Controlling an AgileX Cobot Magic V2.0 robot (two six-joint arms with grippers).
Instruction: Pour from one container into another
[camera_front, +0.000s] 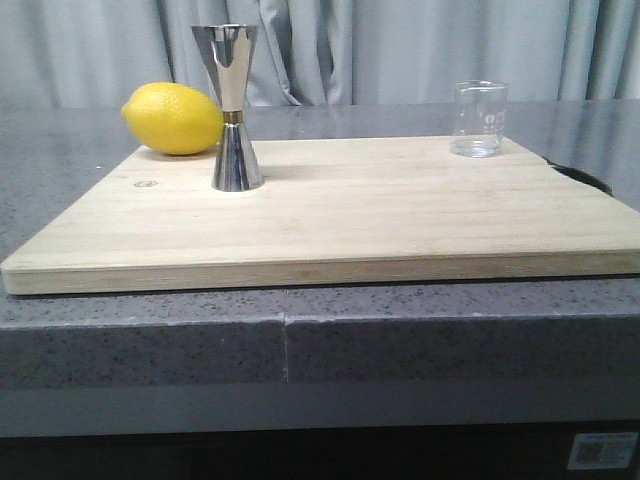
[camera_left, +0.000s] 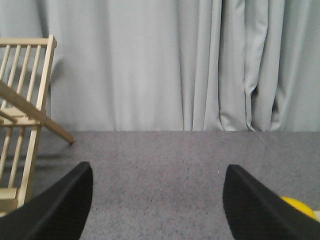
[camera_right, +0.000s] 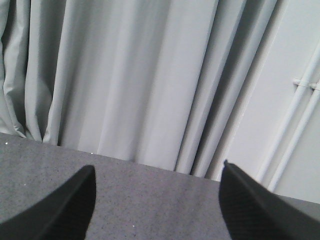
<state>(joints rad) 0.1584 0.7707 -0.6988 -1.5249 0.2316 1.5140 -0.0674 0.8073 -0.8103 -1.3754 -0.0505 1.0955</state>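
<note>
A small clear glass beaker (camera_front: 479, 118) with white marks stands upright at the far right of a wooden cutting board (camera_front: 340, 220). The steel hourglass jigger (camera_front: 231, 108) stands upright on the board's far left. Neither arm appears in the front view. My left gripper (camera_left: 157, 172) is open over bare grey countertop, nothing between its fingers. My right gripper (camera_right: 156, 172) is open too, over grey countertop facing the curtain. Neither wrist view shows the beaker or the jigger.
A yellow lemon (camera_front: 173, 118) lies behind the jigger, on the board's far left corner; its edge (camera_left: 300, 206) shows beside my left gripper's right finger. A wooden rack (camera_left: 22, 125) stands to the left. Grey curtains (camera_front: 400, 50) hang behind the counter.
</note>
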